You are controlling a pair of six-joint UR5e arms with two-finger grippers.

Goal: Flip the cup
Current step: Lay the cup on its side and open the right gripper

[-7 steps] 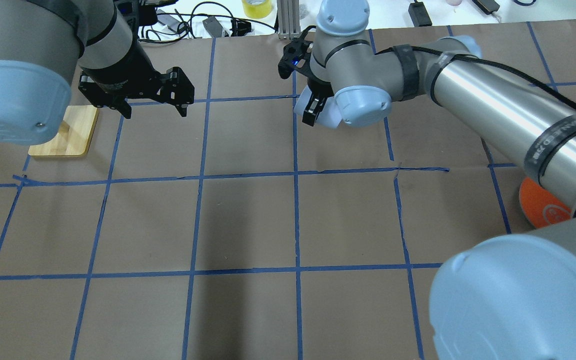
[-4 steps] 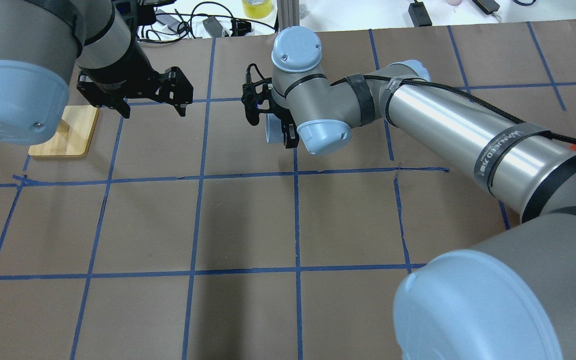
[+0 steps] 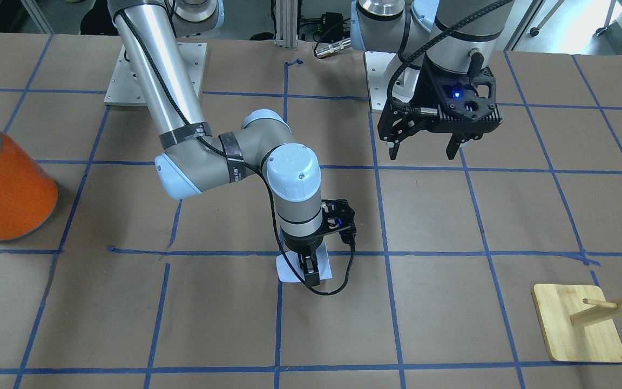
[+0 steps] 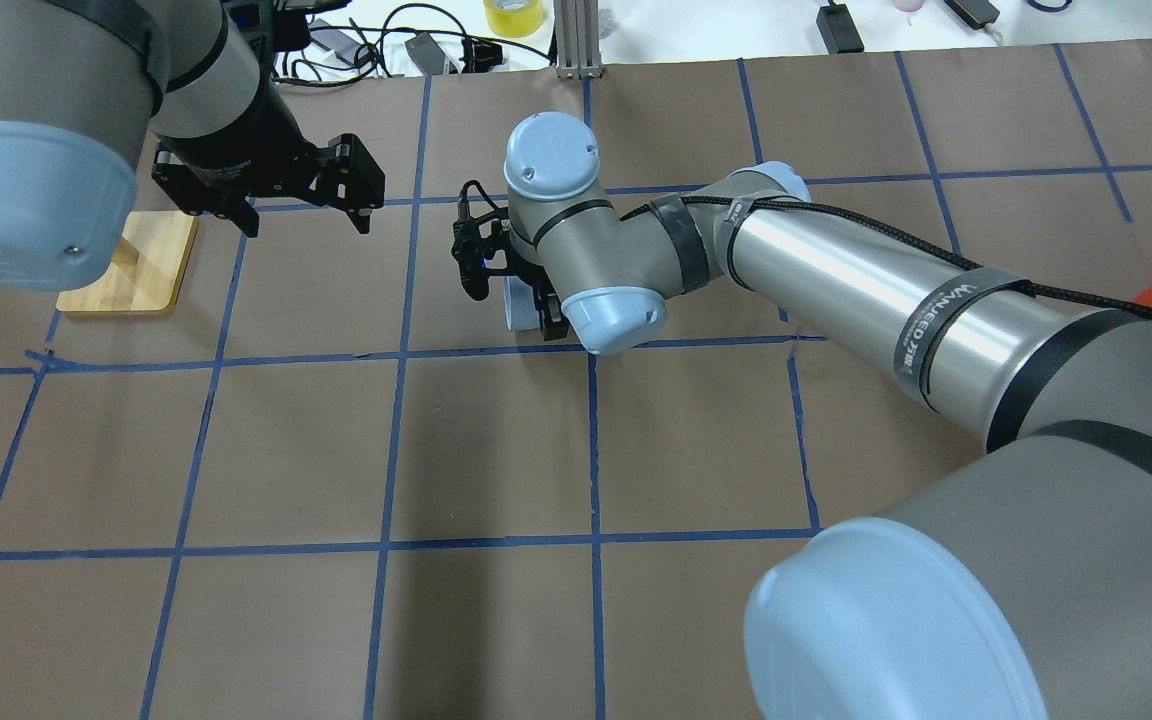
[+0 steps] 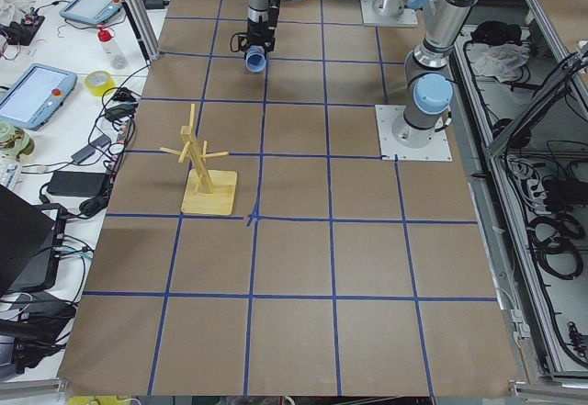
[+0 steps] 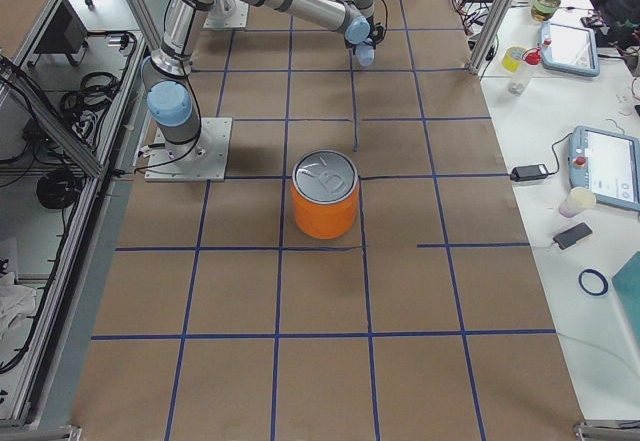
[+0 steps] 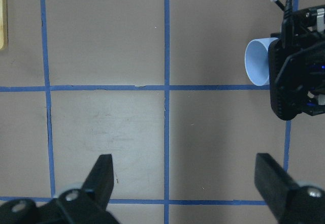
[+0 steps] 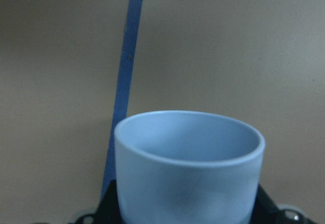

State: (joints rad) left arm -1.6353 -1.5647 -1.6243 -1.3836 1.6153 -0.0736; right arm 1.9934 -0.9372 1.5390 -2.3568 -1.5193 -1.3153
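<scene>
My right gripper (image 4: 536, 310) is shut on the cup (image 4: 514, 303), a small pale blue tumbler, near the table's middle. The front view shows the cup (image 3: 288, 269) low over the brown paper, with the gripper (image 3: 309, 272) coming down on it. In the left wrist view the cup (image 7: 258, 61) lies sideways, its mouth toward the view's left. The right wrist view shows its open mouth and light blue inside (image 8: 188, 168). My left gripper (image 4: 306, 215) is open and empty, hovering to the cup's left; it also shows in the front view (image 3: 424, 148) and its own view (image 7: 185, 183).
A large orange can (image 3: 3, 183) with a silver top stands on the robot's right side, also in the right-side view (image 6: 325, 201). A wooden peg stand (image 4: 136, 270) sits beside the left arm, also in the front view (image 3: 578, 329). Cables and tape rolls lie beyond the far edge.
My right arm has carried the cup toward the view's left and nearer the robot, and lower toward the table. The left arm has not moved.
</scene>
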